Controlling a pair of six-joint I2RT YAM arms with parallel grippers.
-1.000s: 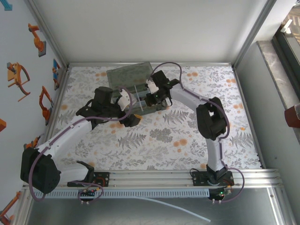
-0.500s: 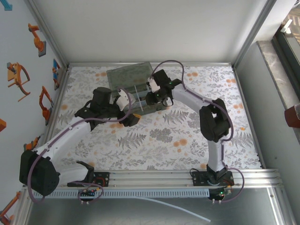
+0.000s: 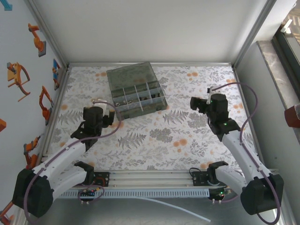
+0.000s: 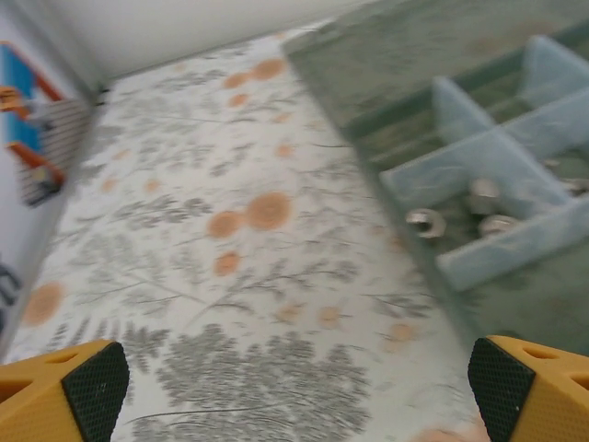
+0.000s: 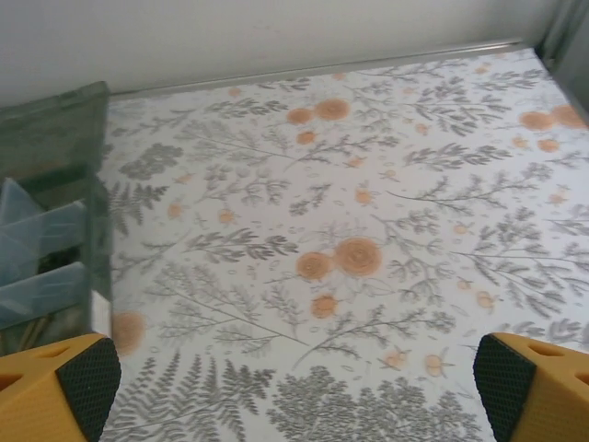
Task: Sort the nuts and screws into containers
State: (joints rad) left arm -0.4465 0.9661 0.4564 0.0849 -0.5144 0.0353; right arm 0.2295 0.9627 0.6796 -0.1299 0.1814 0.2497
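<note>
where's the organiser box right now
In the top view the organiser box sits on the far half of the table, a little left of centre, between the left gripper and right gripper, touching neither.

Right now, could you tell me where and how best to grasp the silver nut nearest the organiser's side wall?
Probably pinch the nut across its outer rim, from straight above: it seems to lie flat, and the dividers block sideways approaches.

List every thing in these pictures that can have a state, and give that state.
Box, open.
Lid, folded back.
Nuts, lying loose inside the box.
Left pincer, open, empty.
Right pincer, open, empty.
</note>
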